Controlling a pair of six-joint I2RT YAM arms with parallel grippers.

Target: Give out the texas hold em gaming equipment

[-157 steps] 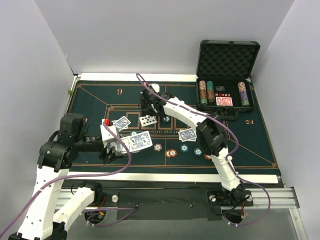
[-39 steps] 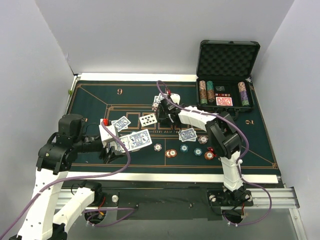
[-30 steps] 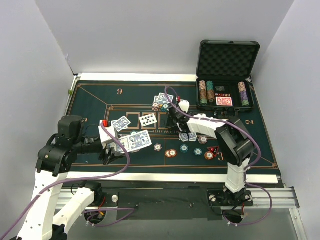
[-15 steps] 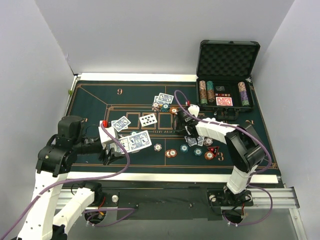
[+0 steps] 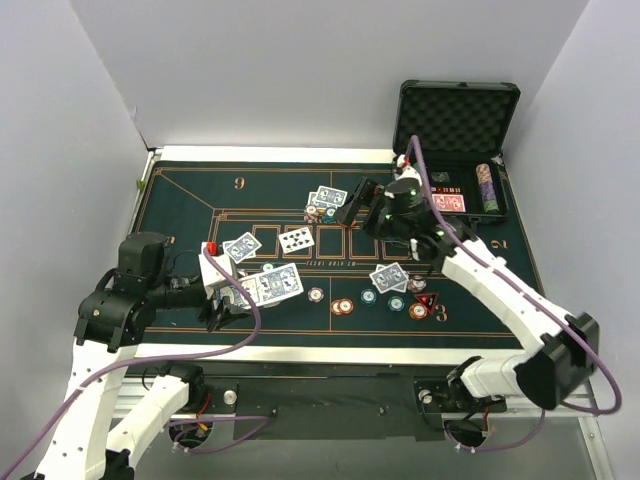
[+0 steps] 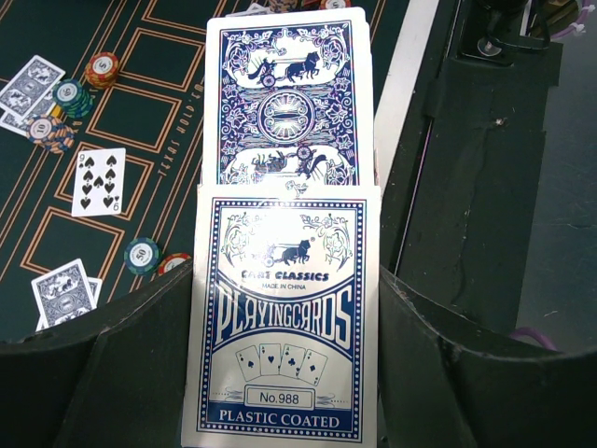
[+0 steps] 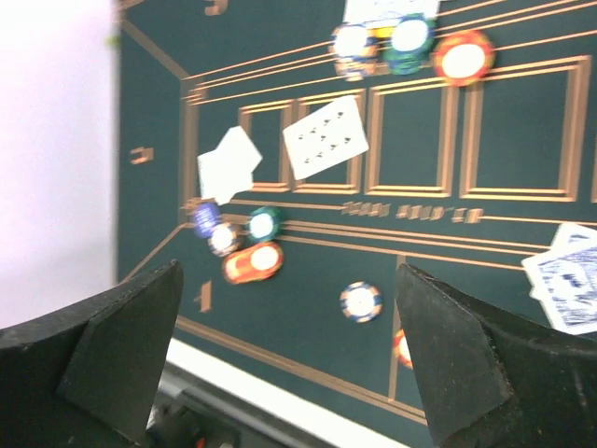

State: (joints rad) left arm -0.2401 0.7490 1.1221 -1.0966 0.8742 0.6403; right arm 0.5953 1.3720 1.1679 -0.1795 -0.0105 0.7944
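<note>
**Left arm clamps the card pack; right jaws wide and empty**

In the overhead view the left gripper sits at the lower left of the frame. It is closed on a blue-and-white cardboard playing-card box. Its wrist camera shows the box pinched between the two black fingers, filling the lower middle of that frame. A stack of blue-backed cards juts out past the box's far end toward the top.

The right gripper is raised above the upper middle of the dark green felt mat. In its own wrist view the jaws are spread to the left and right edges of the frame, with nothing between them.

Small blue-backed cards lie face down on the mat in three spots: left of centre, upper centre and right of centre. A face-up nine of spades lies near the middle, apart from them.

Round poker chips form a loose row across the lower middle of the mat. A few more chips cluster just beside the upper-centre cards.

A black foam-lined hard case stands open at the upper right. It holds chip stacks and a red-backed deck.
</note>
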